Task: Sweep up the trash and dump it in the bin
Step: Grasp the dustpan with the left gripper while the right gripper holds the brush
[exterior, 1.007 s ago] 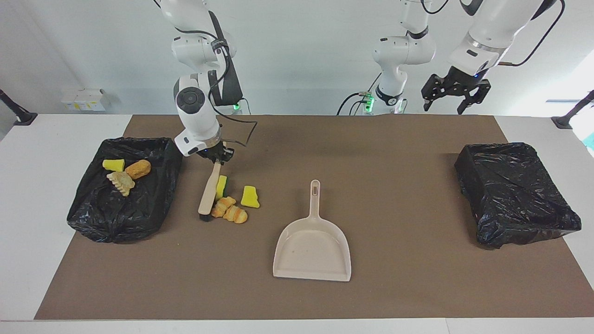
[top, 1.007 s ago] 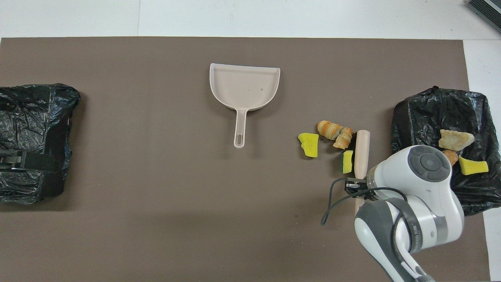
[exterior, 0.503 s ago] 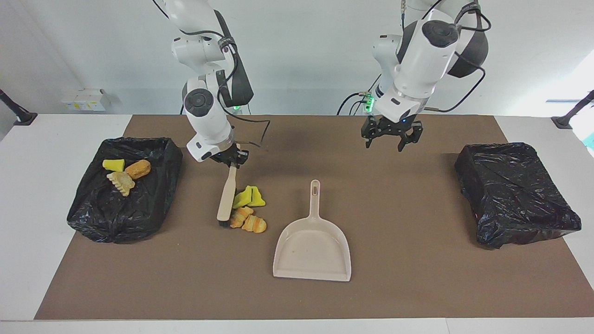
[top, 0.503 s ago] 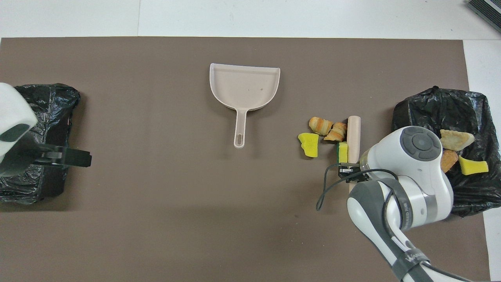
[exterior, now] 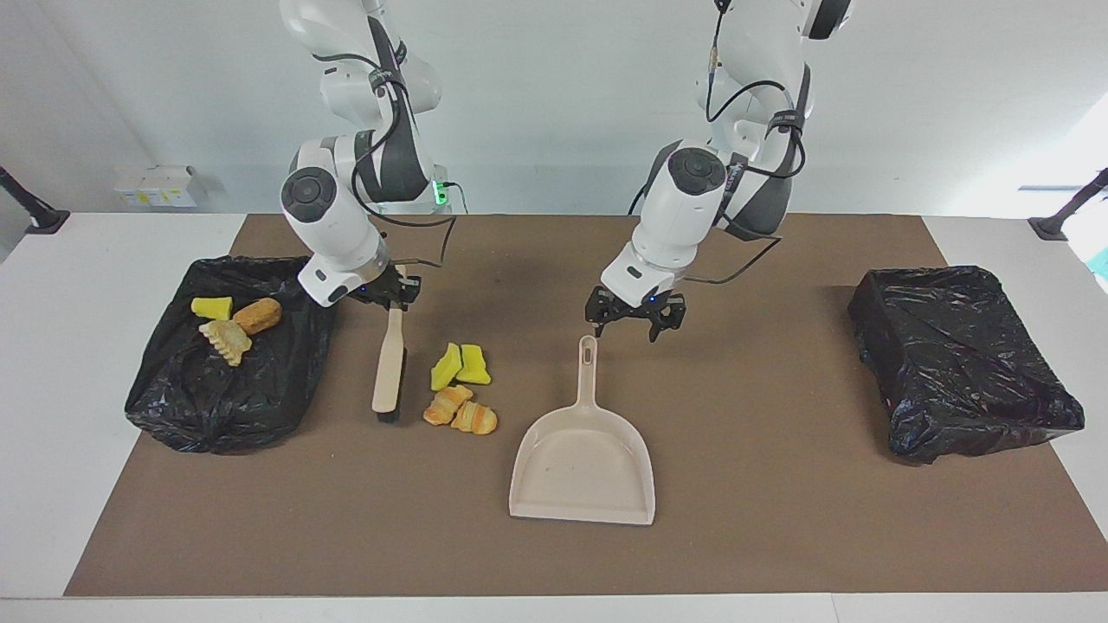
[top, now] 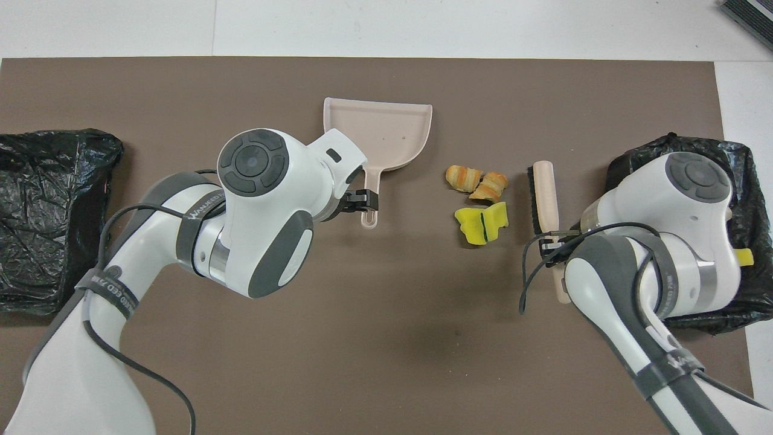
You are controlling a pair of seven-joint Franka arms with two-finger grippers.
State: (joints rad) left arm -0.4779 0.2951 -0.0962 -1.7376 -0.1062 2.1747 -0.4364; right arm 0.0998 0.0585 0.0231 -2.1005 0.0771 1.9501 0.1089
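Loose trash lies on the brown mat: two yellow sponge chunks (exterior: 460, 365) (top: 481, 220) and two croissant pieces (exterior: 460, 413) (top: 477, 181). My right gripper (exterior: 394, 296) (top: 552, 243) is shut on the handle of a beige brush (exterior: 389, 368) (top: 543, 193). The brush head is held just above the mat beside the trash, a small gap away. The beige dustpan (exterior: 582, 459) (top: 386, 130) lies empty, its handle pointing toward the robots. My left gripper (exterior: 636, 333) (top: 362, 202) is open over the handle's end, holding nothing.
A black-lined bin (exterior: 229, 389) (top: 743, 175) at the right arm's end holds a yellow sponge piece (exterior: 211, 306) and bread pieces (exterior: 257, 315). A second black-lined bin (exterior: 961, 363) (top: 54, 211) sits at the left arm's end.
The left arm swung in from its end of the table and came down over the dustpan handle. The right gripper swept the trash toward the dustpan, then drew the brush back off it.
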